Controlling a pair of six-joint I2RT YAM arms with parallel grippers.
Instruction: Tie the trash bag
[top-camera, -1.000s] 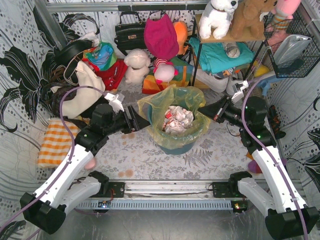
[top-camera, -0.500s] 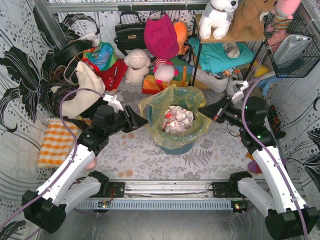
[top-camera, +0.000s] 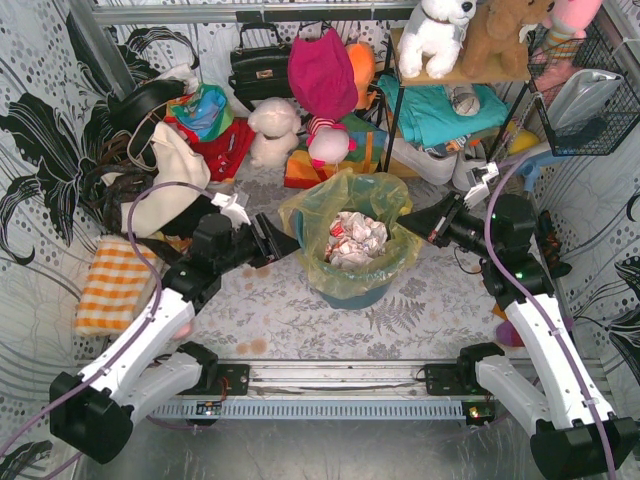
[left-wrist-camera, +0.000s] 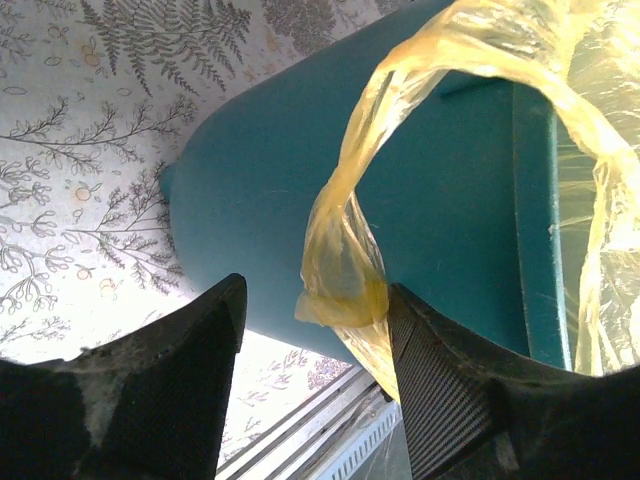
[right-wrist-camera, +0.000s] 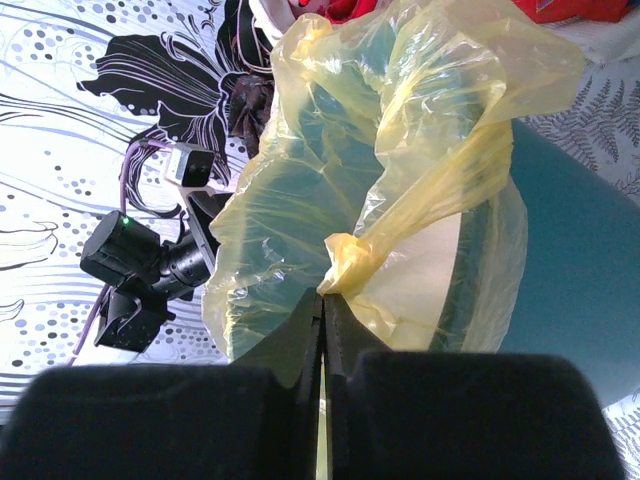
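Observation:
The trash bag (top-camera: 345, 205) is thin yellow-green plastic lining a teal bin (top-camera: 350, 290) at the table's middle, with crumpled white paper (top-camera: 355, 238) inside. My left gripper (top-camera: 278, 240) is open at the bag's left edge. In the left wrist view a twisted strip of the bag (left-wrist-camera: 345, 270) hangs between my open fingers, against the right finger (left-wrist-camera: 440, 380), in front of the bin (left-wrist-camera: 450, 200). My right gripper (top-camera: 408, 222) is shut on a bunched bit of the bag's right rim (right-wrist-camera: 350, 262), with the jaws (right-wrist-camera: 322, 305) closed tight.
Soft toys (top-camera: 275, 130), a black handbag (top-camera: 258, 65), a cream tote (top-camera: 175, 175) and a shelf (top-camera: 440, 100) crowd the back. An orange checked cloth (top-camera: 110, 280) lies at the left. A wire basket (top-camera: 590, 100) hangs at the right.
My left gripper is still in about the same spot at the bag's left edge, and its arm has shifted only slightly. The right arm and the bag have barely moved.

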